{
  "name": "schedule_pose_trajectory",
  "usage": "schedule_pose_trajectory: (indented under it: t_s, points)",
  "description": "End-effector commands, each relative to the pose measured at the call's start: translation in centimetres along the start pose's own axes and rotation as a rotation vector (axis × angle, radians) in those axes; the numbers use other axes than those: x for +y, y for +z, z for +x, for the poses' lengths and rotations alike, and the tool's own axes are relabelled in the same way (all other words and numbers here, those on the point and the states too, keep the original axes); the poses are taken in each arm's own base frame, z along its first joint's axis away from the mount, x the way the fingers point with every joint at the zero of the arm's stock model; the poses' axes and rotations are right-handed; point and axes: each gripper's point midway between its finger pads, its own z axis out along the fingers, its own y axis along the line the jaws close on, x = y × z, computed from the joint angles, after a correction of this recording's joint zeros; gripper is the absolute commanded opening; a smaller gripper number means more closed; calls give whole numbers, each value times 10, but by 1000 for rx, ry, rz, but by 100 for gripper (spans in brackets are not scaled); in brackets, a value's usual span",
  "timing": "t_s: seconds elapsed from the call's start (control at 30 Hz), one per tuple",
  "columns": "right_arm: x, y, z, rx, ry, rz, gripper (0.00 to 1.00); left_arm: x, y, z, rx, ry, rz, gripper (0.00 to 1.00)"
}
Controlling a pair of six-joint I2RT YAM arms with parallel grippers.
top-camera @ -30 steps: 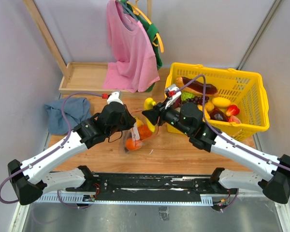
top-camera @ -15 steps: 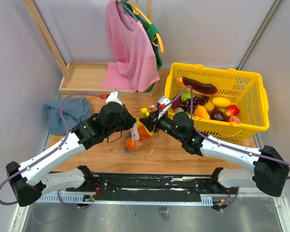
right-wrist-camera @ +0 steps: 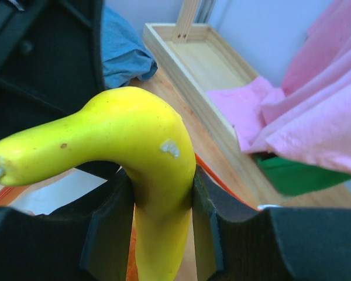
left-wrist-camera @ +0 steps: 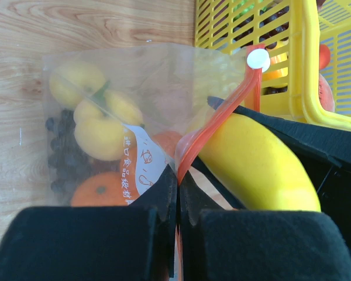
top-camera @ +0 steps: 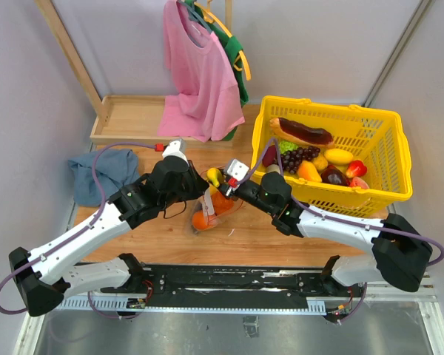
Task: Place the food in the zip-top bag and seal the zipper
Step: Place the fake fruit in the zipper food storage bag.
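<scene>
The wooden counter (top-camera: 155,237) fills the middle of the top view. The left arm (top-camera: 96,222) slants up from the lower left corner, and the right arm (top-camera: 333,222) stretches low and leftward in front of the yellow mesh plastic basket (top-camera: 385,185) at the right. Between their tips, at frame centre, lies the clear floppy zip-top bag (left-wrist-camera: 105,88), with fruit inside. The right claw (right-wrist-camera: 162,216) clamps a curved yellow banana (right-wrist-camera: 140,134) just beside the bag's thin red zipper (left-wrist-camera: 222,117). The left claw (left-wrist-camera: 178,193) is pinched tight on that zipper.
</scene>
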Motion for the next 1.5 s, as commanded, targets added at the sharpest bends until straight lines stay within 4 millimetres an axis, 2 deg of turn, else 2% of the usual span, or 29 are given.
schedule_pose_trajectory:
  t_s: [0.0, 0.13, 0.23, 0.27, 0.37, 0.5, 0.6, 0.73, 0.83, 0.97, 1.17, 1.33, 1.4, 1.47]
  points:
    - [10, 7, -26, -173, -231, -58, 9, -7, -4, -9, -30, -14, 38, 0]
    - [19, 14, -10, -145, -285, -114, 9, -8, -7, -10, -35, -16, 43, 0]
    - [17, 12, 9, -97, -298, -109, 15, -4, -11, -13, -48, -20, 32, 0]
    - [15, 10, 14, -86, -306, -104, 19, -3, -12, -13, -51, -21, 28, 0]
    - [15, 3, 22, -61, -361, -110, 39, -2, -13, -13, -56, -24, 29, 0]
    - [12, -3, 23, -9, -408, -133, 56, -2, -12, -12, -47, -21, 31, 0]
    - [12, -8, 21, 19, -424, -151, 74, -3, -12, -11, -46, -23, 32, 0]
    - [19, -15, 14, 45, -414, -213, 84, -4, -13, -13, -48, -24, 35, 0]
    - [16, -21, 10, 75, -395, -210, 85, -3, -13, -12, -47, -23, 33, 0]
    - [11, -31, -6, 101, -329, -192, 84, -2, -12, -11, -44, -21, 28, 0]
    - [-6, -59, -22, 238, -86, -72, 77, -1, -12, -12, -47, -21, 21, 0]
    - [-17, -85, -8, 413, 152, 81, 67, -1, -11, -11, -44, -20, 20, 0]
    - [-12, -91, 0, 461, 248, 112, 66, -2, -10, -11, -43, -19, 21, 0]
    - [1, -91, 5, 474, 337, 82, 66, -2, -11, -11, -43, -20, 20, 0]
